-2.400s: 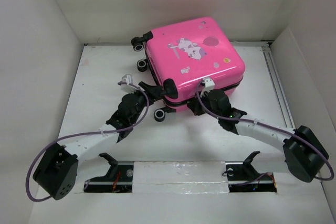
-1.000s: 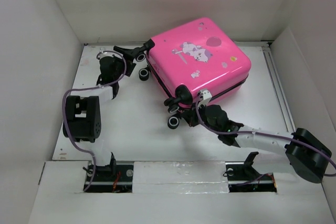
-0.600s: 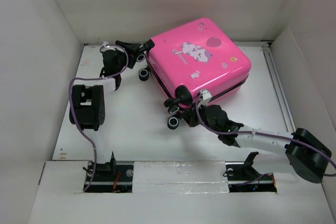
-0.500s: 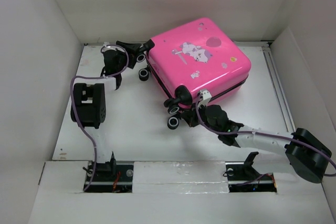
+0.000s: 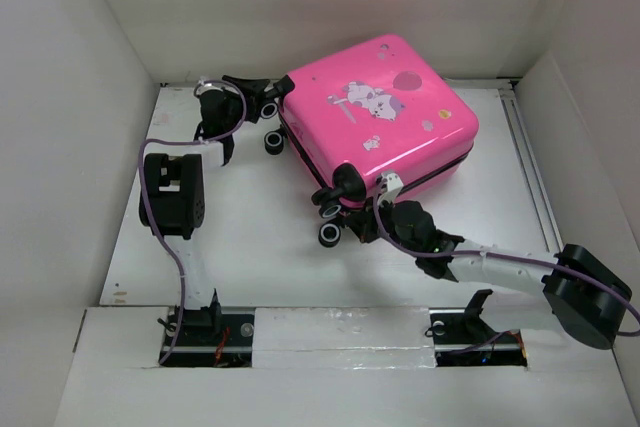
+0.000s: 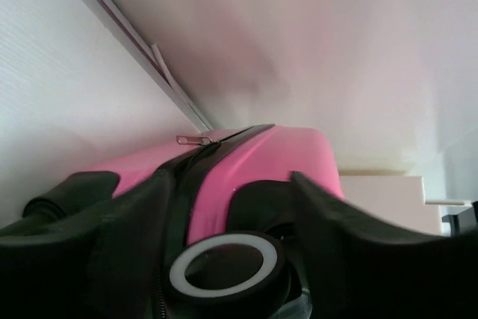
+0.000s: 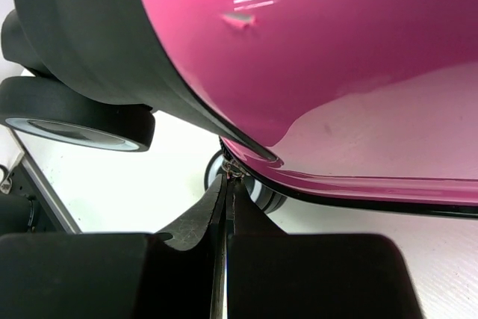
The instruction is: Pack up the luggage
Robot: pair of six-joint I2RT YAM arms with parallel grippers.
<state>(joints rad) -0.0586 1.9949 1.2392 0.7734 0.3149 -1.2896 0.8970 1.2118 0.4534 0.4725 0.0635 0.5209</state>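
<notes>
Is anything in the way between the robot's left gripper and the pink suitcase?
No, nothing that I can see. The left gripper is right at the pink suitcase, at its far left corner. One black wheel of the suitcase sits between the gripper's jaws, which stand apart on either side of it.

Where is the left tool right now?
Top view, far left of the table: the left tool straddles a wheel at the far-left corner of the luggage.
</notes>
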